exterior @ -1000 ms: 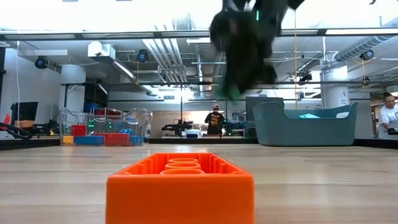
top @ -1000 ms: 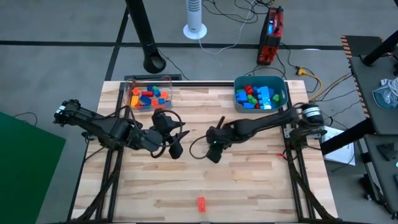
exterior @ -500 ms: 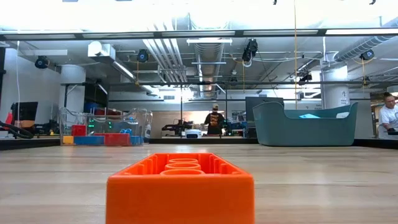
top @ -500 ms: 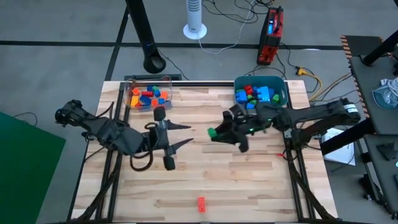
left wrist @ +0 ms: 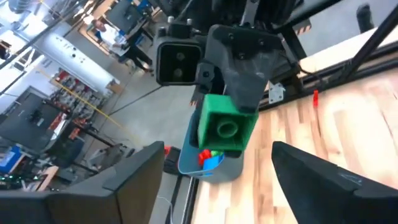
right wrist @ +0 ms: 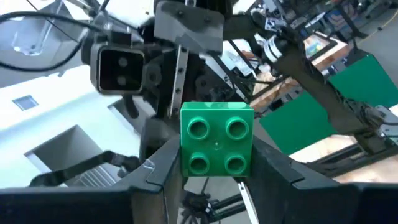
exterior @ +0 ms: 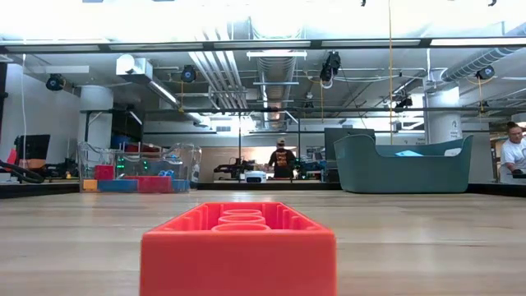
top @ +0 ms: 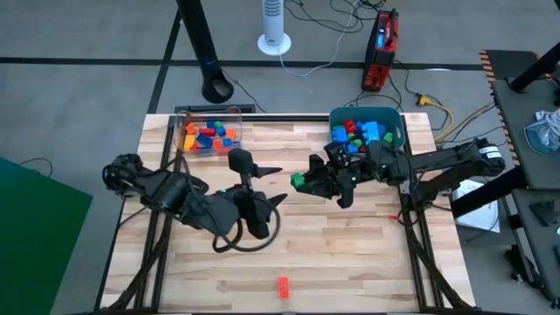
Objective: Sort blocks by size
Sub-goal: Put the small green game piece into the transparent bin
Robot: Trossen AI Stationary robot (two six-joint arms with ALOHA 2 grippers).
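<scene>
A chunky green block [right wrist: 216, 147] is clamped in the right gripper [top: 299, 182] above the table's [top: 367, 262] middle, near the teal tub [top: 395, 131]. The left gripper [top: 278, 185] is spread, empty, facing it.

grey floor [top: 96, 87] | white fan column [top: 274, 24] | ceiling pipes [exterior: 279, 74] | bright strip lighting [exterior: 263, 43]

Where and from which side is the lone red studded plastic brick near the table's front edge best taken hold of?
Probably from straight above, closing on its two long smooth side walls. The red studded plastic brick lies flat, studs up, nothing beside it. The open left pincer is free; the right pincer holds a green plastic block.
</scene>
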